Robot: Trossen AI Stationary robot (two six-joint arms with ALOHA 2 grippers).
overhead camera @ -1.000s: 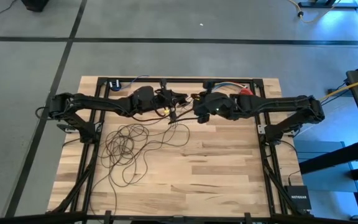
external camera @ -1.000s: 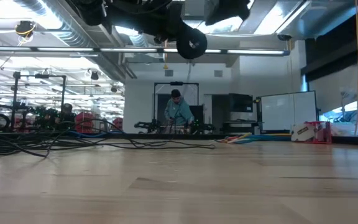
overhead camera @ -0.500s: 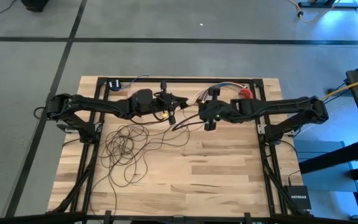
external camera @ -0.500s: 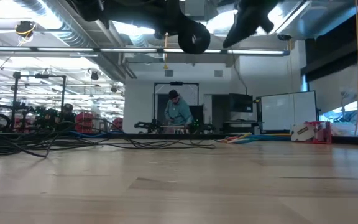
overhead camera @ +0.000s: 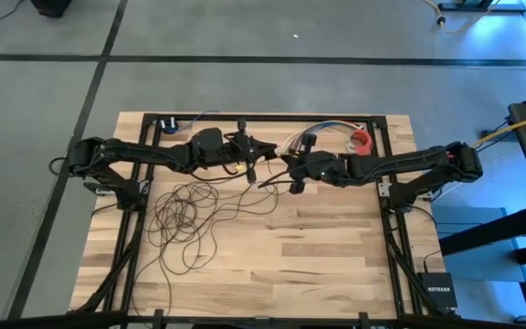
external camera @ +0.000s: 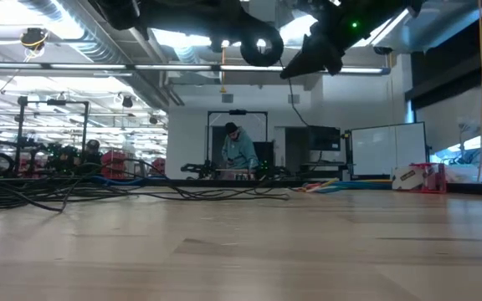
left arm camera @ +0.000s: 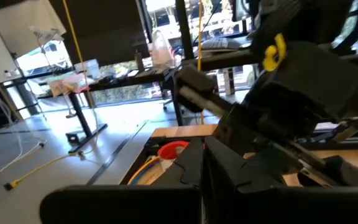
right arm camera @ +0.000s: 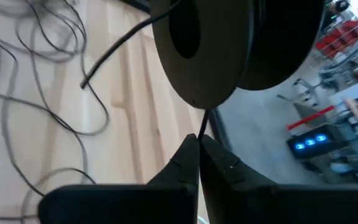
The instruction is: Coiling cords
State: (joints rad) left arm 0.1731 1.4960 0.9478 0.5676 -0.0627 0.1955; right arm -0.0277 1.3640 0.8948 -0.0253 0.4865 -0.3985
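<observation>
With the left gripper [overhead camera: 250, 164] and the right gripper [overhead camera: 292, 175] both pinching the cords [overhead camera: 185, 215] above the table [overhead camera: 336, 247] — loose loops below the left arm — we should wind slowly, keeping tension.

we see grey concrete floor [overhead camera: 272, 82] with dark seams, light wood tabletop [overhead camera: 318, 247], bright ceiling strips [external camera: 392, 25] over exposed ducts [external camera: 65, 21], whiteboard [external camera: 379, 146], person [external camera: 238, 152] at far workstation, yellow cable [overhead camera: 468, 16] on floor
</observation>
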